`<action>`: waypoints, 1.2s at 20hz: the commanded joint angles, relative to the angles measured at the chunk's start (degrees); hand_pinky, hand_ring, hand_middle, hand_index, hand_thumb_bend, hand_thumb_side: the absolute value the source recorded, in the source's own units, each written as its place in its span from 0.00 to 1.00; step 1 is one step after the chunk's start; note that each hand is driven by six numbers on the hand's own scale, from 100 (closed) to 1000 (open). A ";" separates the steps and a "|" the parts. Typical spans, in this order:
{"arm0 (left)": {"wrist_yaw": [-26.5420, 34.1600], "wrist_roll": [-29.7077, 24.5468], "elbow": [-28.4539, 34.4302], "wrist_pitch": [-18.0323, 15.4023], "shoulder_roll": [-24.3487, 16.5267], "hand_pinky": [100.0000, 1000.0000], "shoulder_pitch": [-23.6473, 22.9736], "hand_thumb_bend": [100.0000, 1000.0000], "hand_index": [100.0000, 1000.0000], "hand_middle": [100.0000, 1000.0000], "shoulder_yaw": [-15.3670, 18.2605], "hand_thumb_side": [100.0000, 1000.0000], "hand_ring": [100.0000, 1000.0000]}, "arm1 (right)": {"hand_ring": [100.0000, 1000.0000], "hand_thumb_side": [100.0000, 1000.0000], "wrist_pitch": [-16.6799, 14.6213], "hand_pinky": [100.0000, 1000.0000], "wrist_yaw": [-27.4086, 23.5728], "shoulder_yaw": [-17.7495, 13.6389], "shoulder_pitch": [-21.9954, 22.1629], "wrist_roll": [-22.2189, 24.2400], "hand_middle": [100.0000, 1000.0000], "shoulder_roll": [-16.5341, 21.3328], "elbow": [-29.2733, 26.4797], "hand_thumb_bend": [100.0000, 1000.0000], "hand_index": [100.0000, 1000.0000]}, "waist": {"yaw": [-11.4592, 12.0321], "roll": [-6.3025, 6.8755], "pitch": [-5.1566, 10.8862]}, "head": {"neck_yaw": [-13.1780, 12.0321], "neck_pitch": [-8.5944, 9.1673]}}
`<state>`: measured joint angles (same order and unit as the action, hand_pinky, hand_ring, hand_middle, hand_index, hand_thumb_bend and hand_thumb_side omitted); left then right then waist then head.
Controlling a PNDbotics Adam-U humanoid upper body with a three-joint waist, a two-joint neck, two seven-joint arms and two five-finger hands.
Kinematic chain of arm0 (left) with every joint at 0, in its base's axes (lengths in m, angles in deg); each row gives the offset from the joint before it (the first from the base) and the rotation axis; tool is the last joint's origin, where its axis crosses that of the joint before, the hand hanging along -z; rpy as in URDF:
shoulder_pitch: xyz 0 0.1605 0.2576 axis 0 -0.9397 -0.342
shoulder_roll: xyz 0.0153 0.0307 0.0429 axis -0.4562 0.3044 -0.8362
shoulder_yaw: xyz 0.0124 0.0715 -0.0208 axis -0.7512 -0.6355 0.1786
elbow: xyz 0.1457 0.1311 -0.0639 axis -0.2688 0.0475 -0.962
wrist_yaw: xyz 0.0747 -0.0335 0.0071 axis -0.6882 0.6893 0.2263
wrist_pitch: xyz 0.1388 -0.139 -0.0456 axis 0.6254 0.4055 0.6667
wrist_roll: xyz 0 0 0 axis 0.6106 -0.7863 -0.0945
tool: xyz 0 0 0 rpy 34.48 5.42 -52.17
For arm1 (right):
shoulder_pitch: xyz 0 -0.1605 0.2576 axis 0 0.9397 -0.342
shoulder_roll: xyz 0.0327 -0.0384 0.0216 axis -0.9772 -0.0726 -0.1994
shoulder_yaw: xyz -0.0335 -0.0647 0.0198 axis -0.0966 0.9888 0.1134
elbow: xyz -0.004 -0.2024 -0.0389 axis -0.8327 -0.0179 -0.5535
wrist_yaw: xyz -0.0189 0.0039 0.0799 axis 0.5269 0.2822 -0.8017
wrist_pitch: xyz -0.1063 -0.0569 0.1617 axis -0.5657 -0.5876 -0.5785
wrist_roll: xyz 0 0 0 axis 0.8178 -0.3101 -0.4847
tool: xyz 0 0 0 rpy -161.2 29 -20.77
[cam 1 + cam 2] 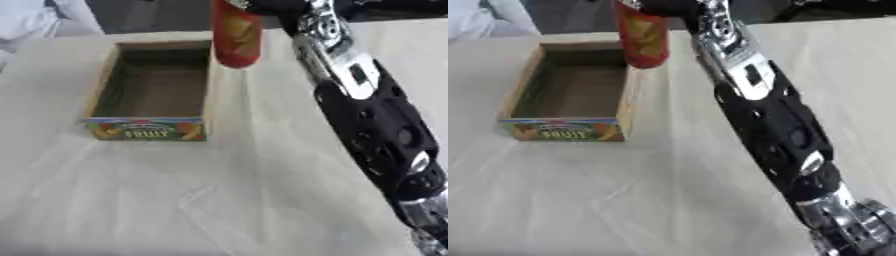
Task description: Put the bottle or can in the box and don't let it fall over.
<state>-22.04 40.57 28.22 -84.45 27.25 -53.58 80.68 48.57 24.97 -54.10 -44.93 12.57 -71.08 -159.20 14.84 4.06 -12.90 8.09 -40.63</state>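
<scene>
A red can (236,37) with a yellow-orange picture on its side hangs upright in the air, its round lower end just over the right wall of the box. The box (103,85) is an open cardboard tray with a coloured "FRUIT" label on its near wall, and nothing lies inside it. My right hand (667,6) shows only as a dark shape at the top edge, shut on the upper part of the can. Most of the hand is cut off by the picture's edge. My right arm (367,115) runs from the lower right corner up to it. My left hand shows in no view.
The cream table surface (175,190) stretches in front of and to the right of the box. A white cloth shape (35,20) sits at the far left corner. The table's far edge (157,34) runs just behind the box, with dark floor beyond.
</scene>
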 commanded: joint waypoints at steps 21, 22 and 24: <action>1.06 -1.10 2.09 -0.31 -1.39 0.61 4.55 0.60 0.72 0.63 -0.46 0.54 0.69 | 0.91 0.05 -6.97 0.92 11.99 -2.49 -3.63 -3.28 0.85 -5.78 12.42 0.71 0.89 | 3.44 -2.09 -2.07 | 4.26 2.75; 1.05 -1.11 2.10 -0.31 -1.41 0.61 4.51 0.60 0.72 0.63 -0.44 0.54 0.69 | 0.96 0.08 -6.31 0.94 12.92 -2.52 -3.60 -3.13 0.90 -5.70 12.53 0.73 0.91 | 3.35 -2.05 -2.04 | 4.20 2.73; 1.01 -1.08 2.12 -0.33 -1.47 0.61 4.35 0.60 0.72 0.63 -0.38 0.54 0.69 | 0.98 0.10 -5.00 0.95 14.84 -2.62 -3.46 -2.54 0.91 -5.58 12.58 0.76 0.92 | 3.11 -1.95 -1.94 | 4.07 2.72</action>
<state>-21.13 39.57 29.19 -84.69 27.29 -49.66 80.00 42.84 38.50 -56.40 -47.14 9.83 -77.10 -146.18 17.88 1.76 -15.89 12.27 -38.57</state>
